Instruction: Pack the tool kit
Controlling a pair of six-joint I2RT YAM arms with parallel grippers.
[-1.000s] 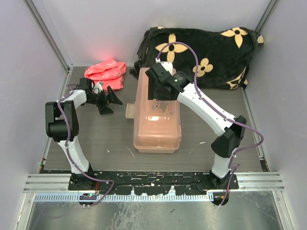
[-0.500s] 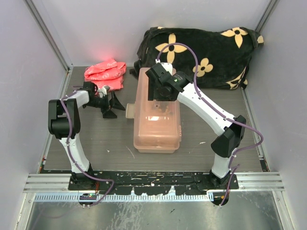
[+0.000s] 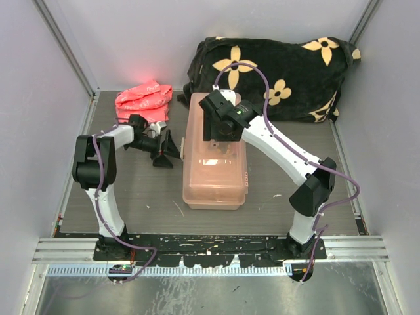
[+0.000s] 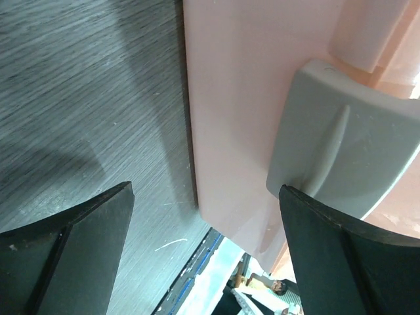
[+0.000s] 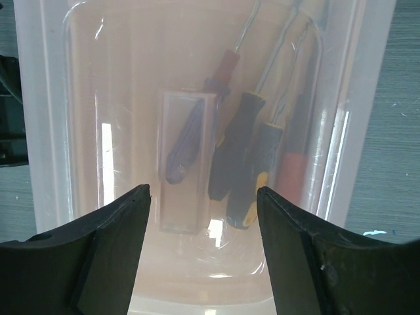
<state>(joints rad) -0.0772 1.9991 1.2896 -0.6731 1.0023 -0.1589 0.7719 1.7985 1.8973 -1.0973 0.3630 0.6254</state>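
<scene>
The tool kit's salmon-pink translucent box point(image 3: 215, 164) lies closed in the middle of the table. Through its lid point(image 5: 197, 79) I see screwdrivers with dark, yellow-black point(image 5: 252, 184) and orange-red handles. My right gripper point(image 3: 220, 139) hovers open over the lid, its jaws on either side of the clear lid handle point(image 5: 186, 164), holding nothing point(image 5: 203, 197). My left gripper point(image 3: 168, 152) stands open at the box's left side. In the left wrist view the pink wall point(image 4: 230, 98) and its grey latch point(image 4: 341, 151) fill the right part of the frame just ahead of the open gripper point(image 4: 205, 197).
A bright pink plastic bag point(image 3: 144, 100) lies at the back left. Black fabric with yellow flowers point(image 3: 282, 72) is heaped at the back right, behind the box. Grey walls close in both sides, and a metal rail runs along the near edge point(image 3: 210, 248).
My left gripper has swung right, from open table up to the box's left side. The right gripper has stayed over the lid.
</scene>
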